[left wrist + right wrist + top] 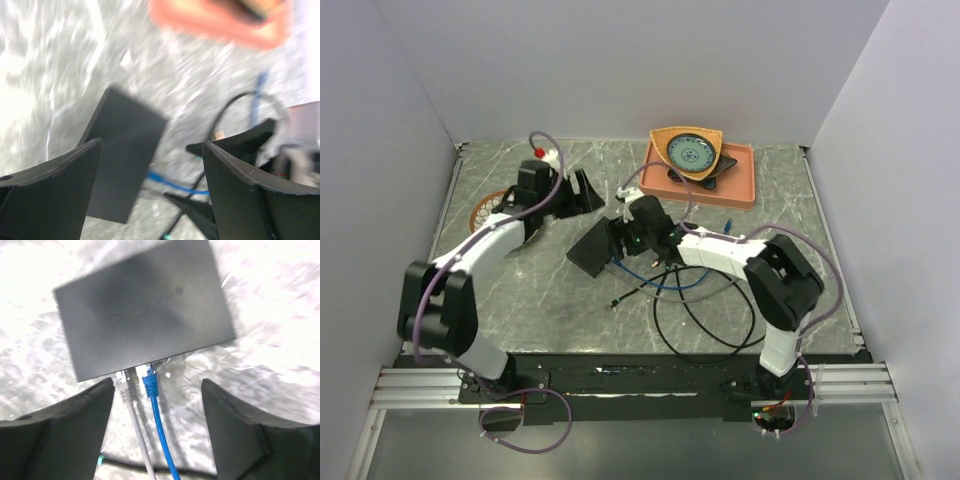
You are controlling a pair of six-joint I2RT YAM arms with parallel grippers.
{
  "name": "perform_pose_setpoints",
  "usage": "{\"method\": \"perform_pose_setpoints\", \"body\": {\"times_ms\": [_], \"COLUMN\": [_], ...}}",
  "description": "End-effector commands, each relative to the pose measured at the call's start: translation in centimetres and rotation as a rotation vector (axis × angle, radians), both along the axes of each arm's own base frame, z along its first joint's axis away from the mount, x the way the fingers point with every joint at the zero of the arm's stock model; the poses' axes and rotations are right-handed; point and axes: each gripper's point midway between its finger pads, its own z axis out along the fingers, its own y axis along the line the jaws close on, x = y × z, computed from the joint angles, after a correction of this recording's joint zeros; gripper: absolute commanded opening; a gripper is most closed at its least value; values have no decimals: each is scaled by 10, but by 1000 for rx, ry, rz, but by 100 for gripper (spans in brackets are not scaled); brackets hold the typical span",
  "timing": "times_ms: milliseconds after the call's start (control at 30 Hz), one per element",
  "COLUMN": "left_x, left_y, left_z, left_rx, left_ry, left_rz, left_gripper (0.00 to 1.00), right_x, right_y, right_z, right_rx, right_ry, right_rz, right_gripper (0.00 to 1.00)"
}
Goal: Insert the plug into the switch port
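Right gripper: spread wide, nothing held between its fingers. A flat black switch box is seen just ahead of the fingertips, logo face up, on the marbled table.

The switch port is found on the box edge facing this claw, roughly in line with the gap. The blue plug is recorded in that gap, untouched by either finger, its nose meeting the box edge. Whether it is fully seated cannot be told through the blur. A grey plug is set just beside it, toward the finger at the picture's left, also touching the edge. Both leads are trailed back beneath the claw.

Left gripper: also open and empty. The same box is seen ahead of its fingertips, skewed, more toward the finger at the picture's left. A blue cable is seen at the middle of the box's right-hand long edge, running toward the opposite finger. The orange tray is noted far ahead of this claw, heavily blurred, well apart from the box.

Overhead, the box is placed between the two claws, close to the right one and apart from the left. A black cable loop is laid on the table behind the right claw, beside its arm.
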Motion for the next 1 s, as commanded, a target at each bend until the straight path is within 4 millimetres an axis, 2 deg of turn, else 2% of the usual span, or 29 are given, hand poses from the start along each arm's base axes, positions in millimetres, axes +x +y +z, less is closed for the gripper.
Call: {"method": "perform_pose_setpoints", "body": {"times_ms": [0, 33, 100, 133, 167, 200, 267, 333, 367, 433, 467, 500, 567, 600, 733, 767, 833, 967], "left_x": [8, 5, 9, 8, 11, 11, 9, 3, -2, -12, -16, -17, -17, -15, -10, -7, -6, -6], "left_y": [-2, 0, 10, 13, 17, 18, 20, 17, 13, 10, 9, 7, 3, 0, -8, -9, -15, -21], "left_z": [111, 132, 160, 173, 183, 193, 205, 200, 187, 174, 148, 149, 135, 117, 106, 112, 112, 110], "left_rx": [-94, -115, -134, -165, -183, -222, -264, -334, -374, -423, -432, -469, -453, -408, -371, -371, -381, -410], "left_ry": [-234, -277, -341, -352, -373, -378, -397, -394, -384, -382, -345, -365, -338, -295, -248, -257, -248, -239], "left_rz": [43, 56, 121, 156, 183, 207, 235, 238, 224, 215, 218, 210, 185, 166, 121, 115, 91, 67], "left_gripper": [88, 91, 94, 98, 98, 99, 99, 99, 99, 96, 96, 96, 96, 96, 96, 96, 96, 96], "right_x": [16, 13, 10, 12, 9, 8, 8, 4, 2, -1, -1, -4, -4, -4, 3, 5, 7, 4], "right_y": [-7, -11, -16, -22, -27, -31, -40, -49, -55, -65, -71, -79, -91, -102, -129, -133, -142, -151], "right_z": [83, 84, 102, 106, 106, 115, 114, 110, 104, 94, 89, 76, 61, 52, 35, 33, 27, 11], "right_rx": [117, 110, 129, 120, 105, 112, 90, 83, 77, 53, 47, 23, -2, -23, -58, -53, -71, -128], "right_ry": [-178, -172, -192, -203, -194, -206, -202, -198, -187, -170, -161, -141, -110, -84, -35, -14, 1, 46], "right_rz": [-68, -74, -78, -107, -116, -129, -160, -182, -193, -224, -240, -256, -300, -327, -416, -441, -465, -469], "right_gripper": [85, 92, 93, 98, 99, 99, 99, 99, 99, 99, 99, 99, 99, 99, 97, 96, 90, 87]}}
